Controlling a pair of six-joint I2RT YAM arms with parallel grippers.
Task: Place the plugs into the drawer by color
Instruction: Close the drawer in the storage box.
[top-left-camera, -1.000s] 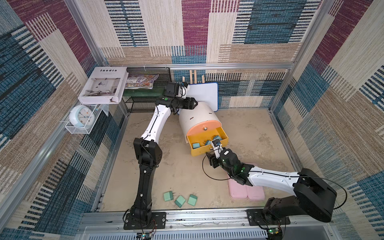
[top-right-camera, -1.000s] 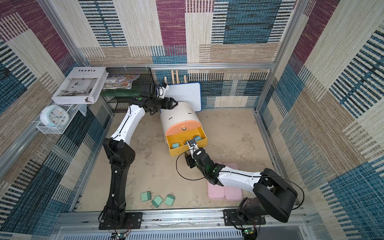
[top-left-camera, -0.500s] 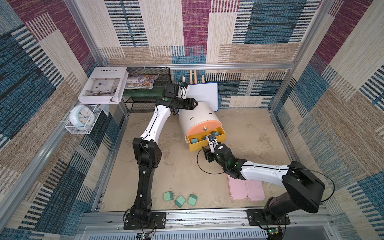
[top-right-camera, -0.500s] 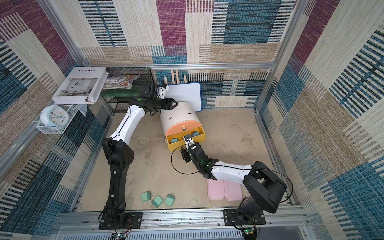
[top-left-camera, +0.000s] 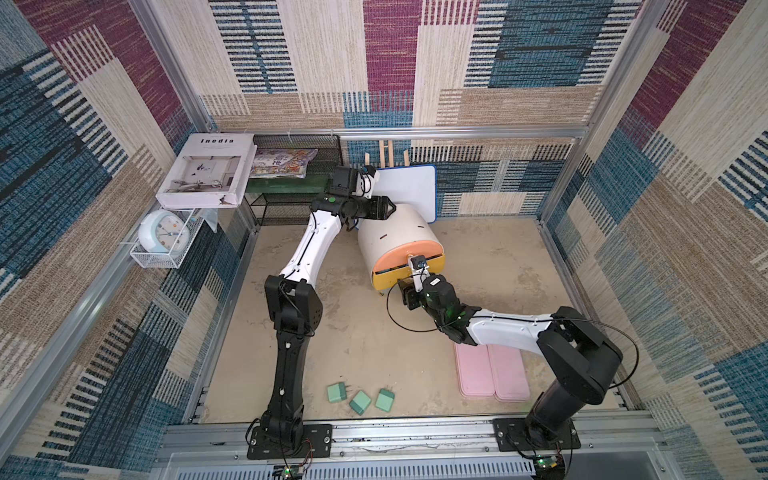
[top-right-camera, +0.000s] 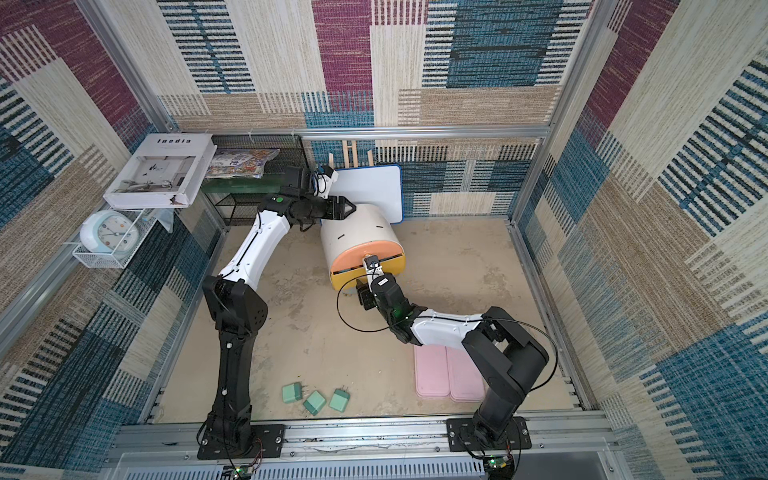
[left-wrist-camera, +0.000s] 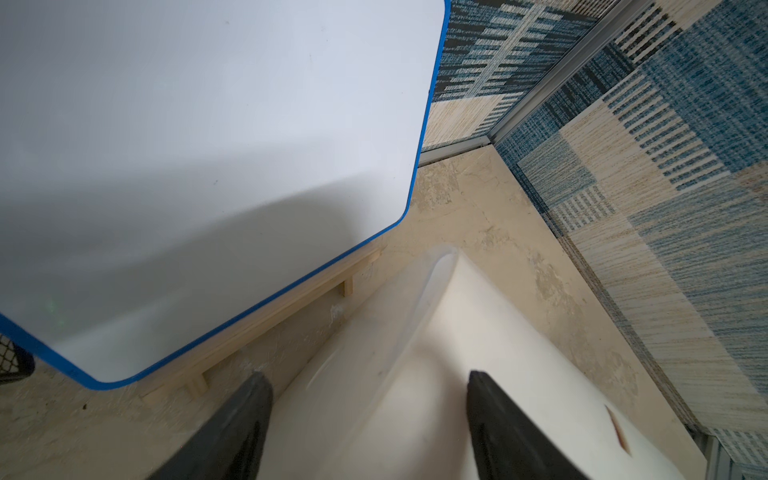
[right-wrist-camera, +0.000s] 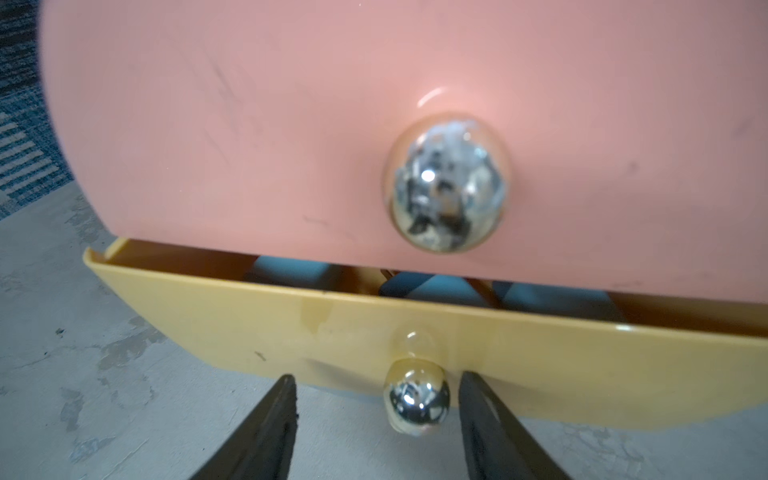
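Observation:
The drawer (top-left-camera: 392, 235) is a white round-topped cabinet in mid-floor. Its salmon-pink front (right-wrist-camera: 291, 124) is closed. The yellow drawer (right-wrist-camera: 249, 316) stands a narrow crack out, and blue plugs (right-wrist-camera: 436, 291) show through the gap. My right gripper (right-wrist-camera: 376, 375) is open at that drawer's front, and its metal knob (right-wrist-camera: 417, 401) sits between the fingers without touching either. My left gripper (left-wrist-camera: 368, 376) (top-left-camera: 386, 206) is open at the cabinet's rear upper edge. Three green plugs (top-left-camera: 337, 392) (top-left-camera: 360, 403) (top-left-camera: 385, 400) lie on the floor near the front rail.
Two flat pink trays (top-left-camera: 492, 370) lie under my right arm. A blue-edged whiteboard (top-left-camera: 409, 191) leans on the back wall behind the cabinet. At the back left are a black mesh shelf (top-left-camera: 291, 199), a book (top-left-camera: 208, 170) and a clock (top-left-camera: 164, 230).
The yellow drawer has slid from well open to almost closed, and my right gripper moved in toward the cabinet with it. The left arm has stayed put.

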